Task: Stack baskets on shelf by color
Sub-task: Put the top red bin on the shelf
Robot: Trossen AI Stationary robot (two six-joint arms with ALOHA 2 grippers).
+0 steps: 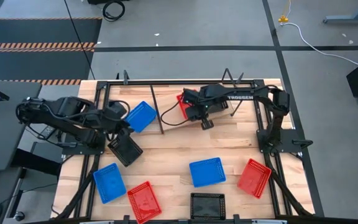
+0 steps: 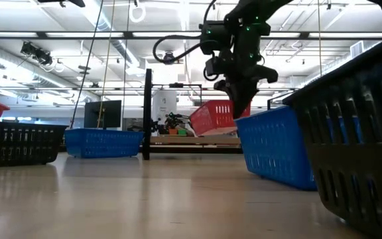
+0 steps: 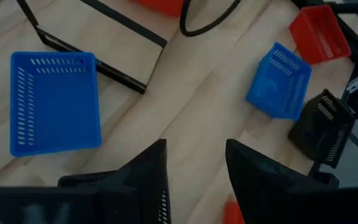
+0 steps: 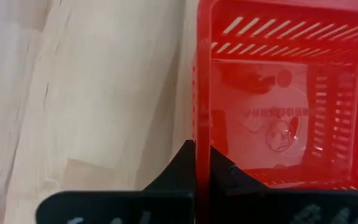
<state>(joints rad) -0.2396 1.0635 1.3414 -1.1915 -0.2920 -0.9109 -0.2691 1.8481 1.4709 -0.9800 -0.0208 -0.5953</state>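
My right gripper [image 1: 199, 112] is shut on a red basket [image 4: 272, 118] over the shelf [image 2: 184, 140], whose frame bar [image 1: 159, 115] shows from above. The basket shows tilted in the low view [image 2: 212, 118]. My left gripper [image 3: 194, 180] is open above the table's left side. A black basket [image 1: 125, 149] lies well below its fingers [image 3: 154, 180]. A blue basket [image 1: 140, 116] sits flat on the wood beside the shelf's left end. Other blue [image 1: 207, 172], red [image 1: 254, 177] and black [image 1: 207, 205] baskets rest on the near half. My right gripper pinches the red basket's side wall at its rim [image 4: 202, 124], one finger inside and one outside. It comes from above, pointing down. The basket hangs tilted; whether its low edge rests on the shelf cannot be told. My left gripper: its finger does not touch the black basket's wall [image 3: 104, 186].
Another blue basket [image 1: 109, 182] and another red one [image 1: 144, 200] lie near the table's near left corner. A black cable [image 1: 169, 115] loops over the shelf by the right arm. Bare wood shows in the table's middle [image 1: 166, 155].
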